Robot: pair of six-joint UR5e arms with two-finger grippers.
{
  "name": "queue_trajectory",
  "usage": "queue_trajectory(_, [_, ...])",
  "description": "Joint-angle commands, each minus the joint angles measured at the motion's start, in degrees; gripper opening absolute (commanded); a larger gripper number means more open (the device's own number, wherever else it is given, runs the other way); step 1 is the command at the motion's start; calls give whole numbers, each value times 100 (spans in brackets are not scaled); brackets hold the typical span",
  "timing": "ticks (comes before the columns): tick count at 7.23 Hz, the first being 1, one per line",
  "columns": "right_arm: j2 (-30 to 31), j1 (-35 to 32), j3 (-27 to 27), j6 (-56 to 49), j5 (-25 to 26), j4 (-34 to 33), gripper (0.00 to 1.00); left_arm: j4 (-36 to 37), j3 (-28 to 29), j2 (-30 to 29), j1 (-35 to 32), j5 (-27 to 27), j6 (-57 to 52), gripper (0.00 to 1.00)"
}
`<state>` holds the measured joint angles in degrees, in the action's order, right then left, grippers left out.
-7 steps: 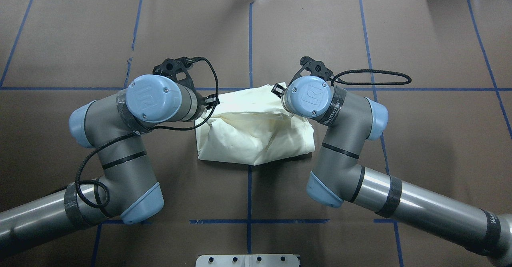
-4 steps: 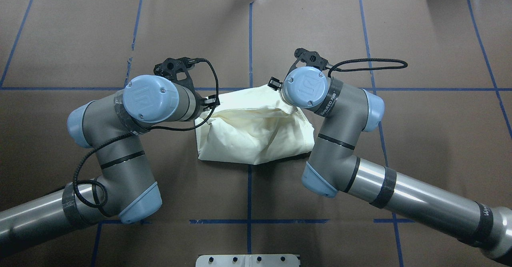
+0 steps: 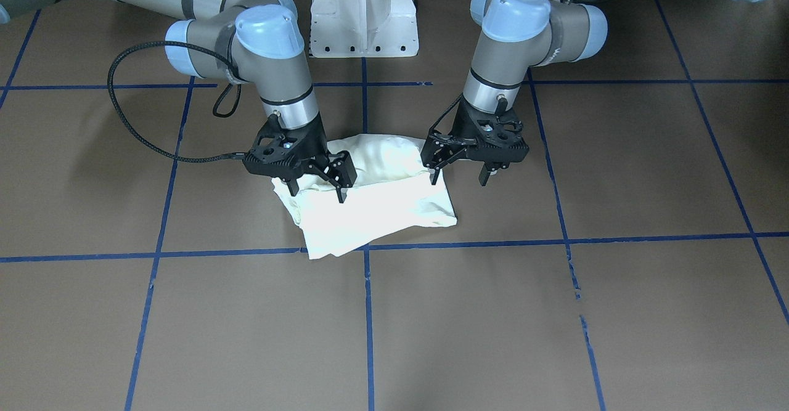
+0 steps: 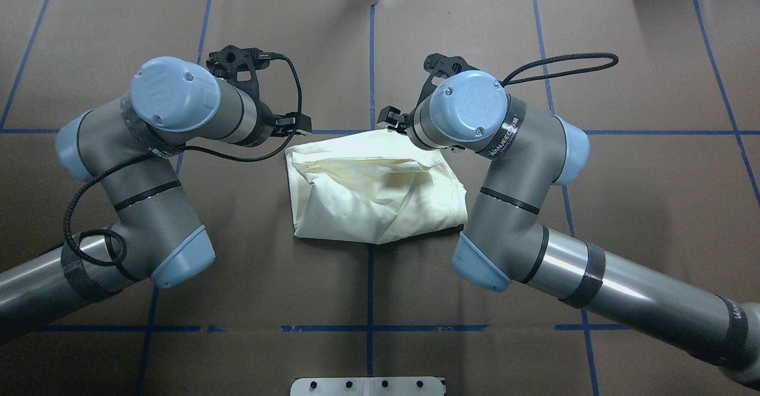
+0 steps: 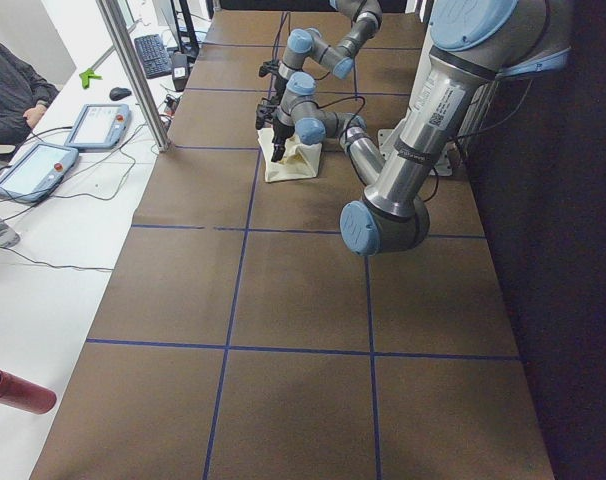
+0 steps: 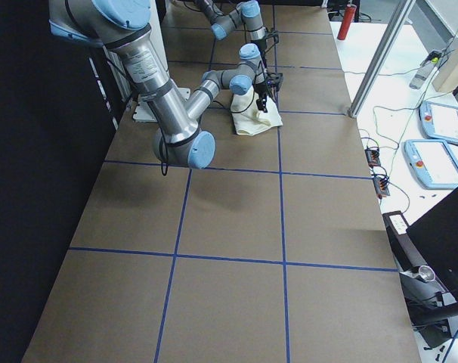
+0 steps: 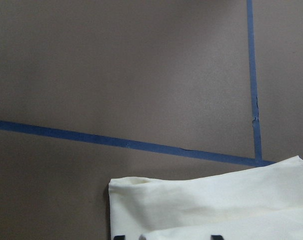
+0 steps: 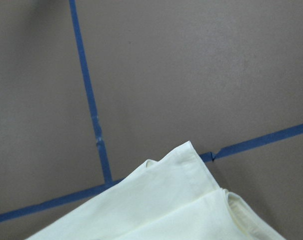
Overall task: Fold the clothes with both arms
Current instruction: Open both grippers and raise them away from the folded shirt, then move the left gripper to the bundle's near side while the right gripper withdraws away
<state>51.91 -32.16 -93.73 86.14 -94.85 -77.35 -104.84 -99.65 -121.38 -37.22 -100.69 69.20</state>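
Observation:
The clothes are one cream shirt (image 4: 374,188), folded into a rumpled packet with its plain side up, lying mid-table (image 3: 382,204). No print shows. My left gripper (image 3: 460,175) hangs open and empty just off the packet's corner on my left side. Over the opposite far corner hovers my right gripper (image 3: 317,193), also open, with nothing between its fingers. The left wrist view looks down on a folded corner of the shirt (image 7: 216,210). In the right wrist view, a hemmed corner of the shirt (image 8: 161,205) shows with no fingers in sight.
Blue tape lines (image 4: 369,57) grid the brown table cover. The white pedestal base (image 3: 363,10) stands behind the shirt. Beside the table, a side desk holds control tablets (image 5: 33,170), a seated person (image 5: 8,90) and a red bottle (image 5: 18,390).
Both grippers have lifted off the shirt's far edge and pulled back from it. The left arm swung out to its left, and the shirt stayed where it lay.

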Motion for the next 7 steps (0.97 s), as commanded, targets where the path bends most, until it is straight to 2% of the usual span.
queue_trajectory(1, [169,550,-329,-681,568,-95,100,-71,-1,27,-74,-65,-99,100])
queue_trajectory(2, [301,849,-330,-1096,1043,-131,100,-123,-1,36,-75,-74,-91,100])
queue_trajectory(4, [364,1123,-112,-1459,1572,-192,100,-124,-10,36,-66,-74,-73,100])
queue_trajectory(7, [258,1124,302,-1600,1645,-201,100,-124,-10,45,-74,-74,-64,100])
